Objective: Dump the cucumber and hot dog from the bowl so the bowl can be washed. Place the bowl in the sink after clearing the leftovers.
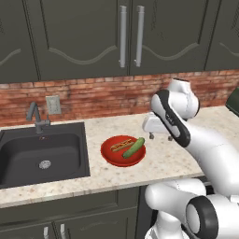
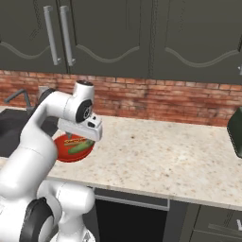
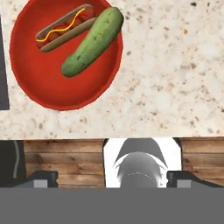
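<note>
The red bowl [image 1: 108, 156] [image 2: 60, 150] [image 3: 41, 81] sits on the speckled counter just right of the sink [image 1: 28, 161] [image 2: 8, 128]. Inside it, the green cucumber [image 1: 134, 147] [image 2: 79, 148] [image 3: 92, 41] lies beside the hot dog [image 1: 121, 145] [image 2: 75, 141] [image 3: 63, 28]. My gripper [image 1: 161, 136] [image 2: 81, 137] [image 3: 113, 180] hovers above the counter by the bowl's right rim, pointing down. It is open and holds nothing. Both dark fingertips [image 3: 42, 179] stand far apart in the hand view.
A grey faucet [image 1: 36, 116] [image 2: 16, 97] rises behind the sink. The brick backsplash carries a wall outlet [image 1: 53, 104]. A dark appliance [image 2: 235, 128] [image 1: 233, 100] stands at the counter's far right. Upper cabinets hang overhead; the counter's front edge runs below the bowl.
</note>
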Controlling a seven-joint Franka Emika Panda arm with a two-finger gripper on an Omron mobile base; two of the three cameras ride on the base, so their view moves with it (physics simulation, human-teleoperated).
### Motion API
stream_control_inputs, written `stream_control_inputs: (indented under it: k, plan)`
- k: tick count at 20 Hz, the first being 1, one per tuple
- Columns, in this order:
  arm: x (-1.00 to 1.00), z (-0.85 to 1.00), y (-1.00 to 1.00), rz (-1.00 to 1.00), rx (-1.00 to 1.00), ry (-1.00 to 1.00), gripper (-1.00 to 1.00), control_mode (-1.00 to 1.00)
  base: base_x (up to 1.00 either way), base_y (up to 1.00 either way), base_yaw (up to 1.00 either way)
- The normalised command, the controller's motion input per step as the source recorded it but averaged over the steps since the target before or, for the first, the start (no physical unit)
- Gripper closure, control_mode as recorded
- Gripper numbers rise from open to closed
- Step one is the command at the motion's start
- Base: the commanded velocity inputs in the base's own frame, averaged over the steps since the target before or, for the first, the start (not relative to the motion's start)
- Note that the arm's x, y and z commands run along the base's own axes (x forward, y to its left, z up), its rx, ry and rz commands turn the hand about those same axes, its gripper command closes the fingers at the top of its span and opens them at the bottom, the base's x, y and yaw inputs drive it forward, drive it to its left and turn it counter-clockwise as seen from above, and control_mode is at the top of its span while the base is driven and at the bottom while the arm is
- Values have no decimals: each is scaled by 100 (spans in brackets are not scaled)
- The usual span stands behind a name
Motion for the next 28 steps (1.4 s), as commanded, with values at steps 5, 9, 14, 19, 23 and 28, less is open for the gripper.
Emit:
stream_control_inputs:
  k: [5, 9, 14, 19, 23, 28]
  plan:
    - [15, -76, 2, 0, -1, 11, -100, -100, 0, 0, 0]
    - [15, -60, 0, -1, 0, 0, -100, -100, 0, 0, 0]
    - [20, -37, 3, 0, 3, -2, -100, -100, 0, 0, 0]
    - [35, -23, 12, 0, 0, 0, -100, -100, 0, 0, 0]
    - [46, -31, 14, 0, 0, 0, -100, -100, 0, 0, 0]
    - [29, -42, 5, 0, 0, 0, -100, -100, 0, 0, 0]
